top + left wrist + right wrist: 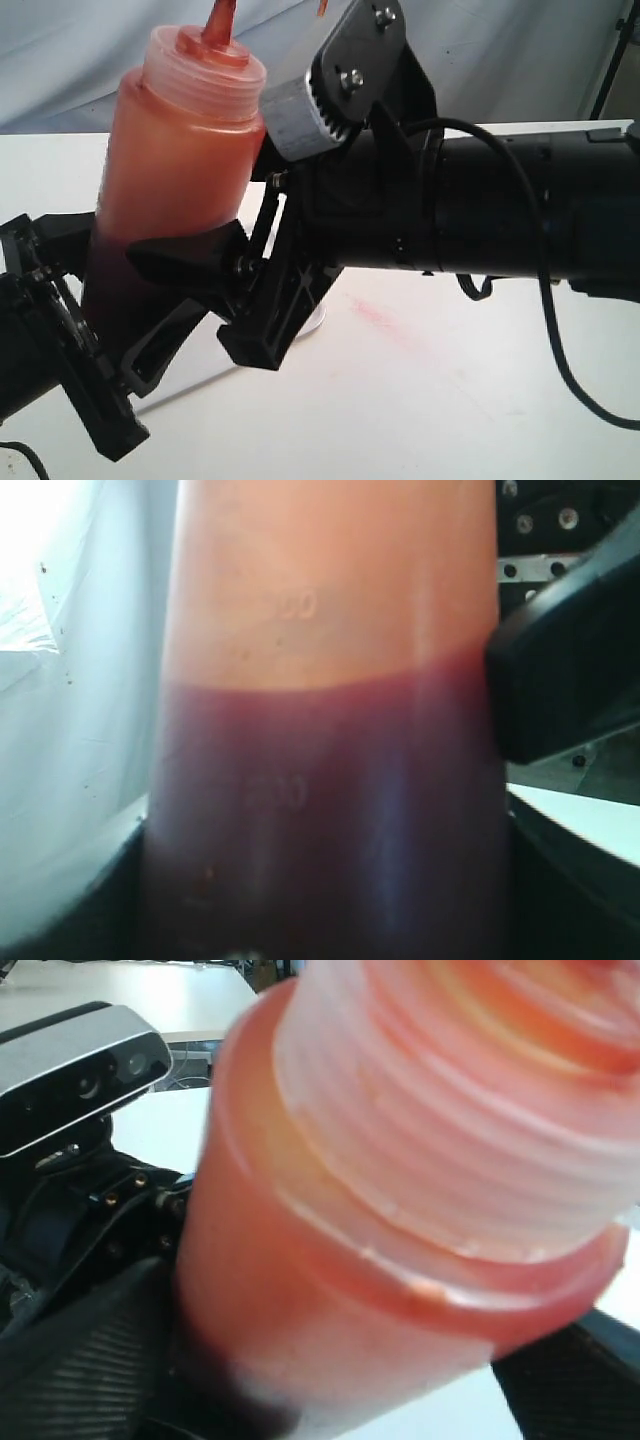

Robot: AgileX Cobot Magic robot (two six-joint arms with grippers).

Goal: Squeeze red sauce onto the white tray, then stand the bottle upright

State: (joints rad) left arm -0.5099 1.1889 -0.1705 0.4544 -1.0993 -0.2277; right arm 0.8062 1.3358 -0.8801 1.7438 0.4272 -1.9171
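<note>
The bottle (175, 170) stands almost upright above the table, orange-tinted, with dark sauce filling its lower part (320, 810) and its red nozzle (220, 20) pointing up. My left gripper (105, 310) is shut on the bottle's lower part from the left. My right gripper (200, 255) reaches in from the right and is shut on the bottle's middle, one black finger (185, 258) lying across its front. In the right wrist view the ribbed neck (450, 1130) fills the upper right of the frame. A white raised edge (313, 322) under the right gripper may be the white tray. No drops of red sauce show.
A faint pinkish smear (378, 315) marks the white table (480, 400) to the right of the grippers. A black cable (545, 300) hangs from the right arm. A crinkled pale sheet (80, 60) hangs behind the table.
</note>
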